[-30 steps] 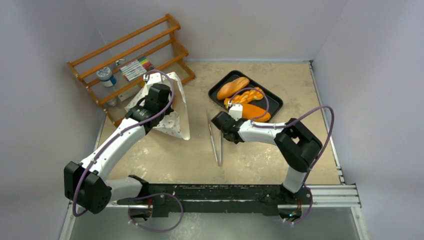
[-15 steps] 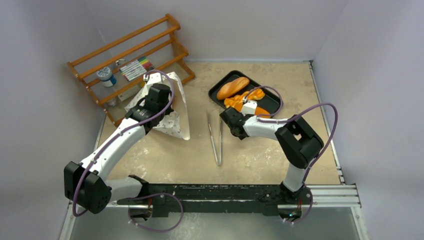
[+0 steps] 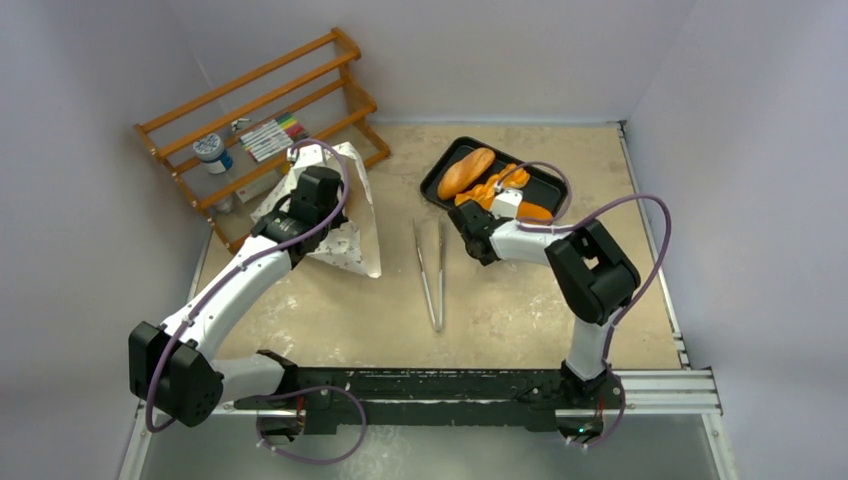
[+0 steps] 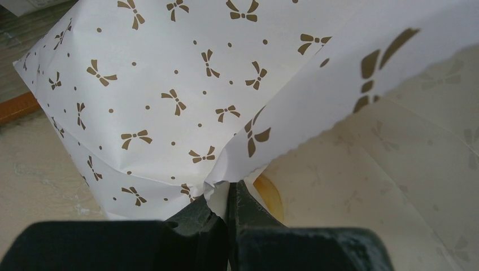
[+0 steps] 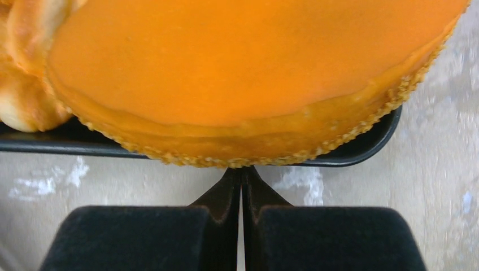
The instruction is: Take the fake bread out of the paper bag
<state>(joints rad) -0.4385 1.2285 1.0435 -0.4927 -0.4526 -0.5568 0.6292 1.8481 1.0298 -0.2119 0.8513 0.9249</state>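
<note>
The off-white paper bag (image 3: 345,240) with brown bow marks lies at the left by the rack. My left gripper (image 3: 318,195) is shut on the bag's serrated mouth edge (image 4: 226,169) and holds it open. A yellow-brown piece of fake bread (image 4: 270,195) shows inside the bag, just right of the left fingers. My right gripper (image 3: 478,222) is shut and empty; its tips (image 5: 241,172) touch the near rim of the black tray (image 5: 361,149), under a seeded orange loaf (image 5: 243,73).
The black tray (image 3: 432,190) holds a long loaf (image 3: 466,172), a braided bread (image 3: 495,185) and the seeded loaf (image 3: 537,211). Metal tongs (image 3: 432,270) lie mid-table. A wooden rack (image 3: 260,100) with a jar (image 3: 212,152) and markers (image 3: 272,135) stands back left.
My right gripper has moved right and away from the tongs up to the tray; the tray has shifted and turned a little toward the back. The left arm and bag have not moved.
</note>
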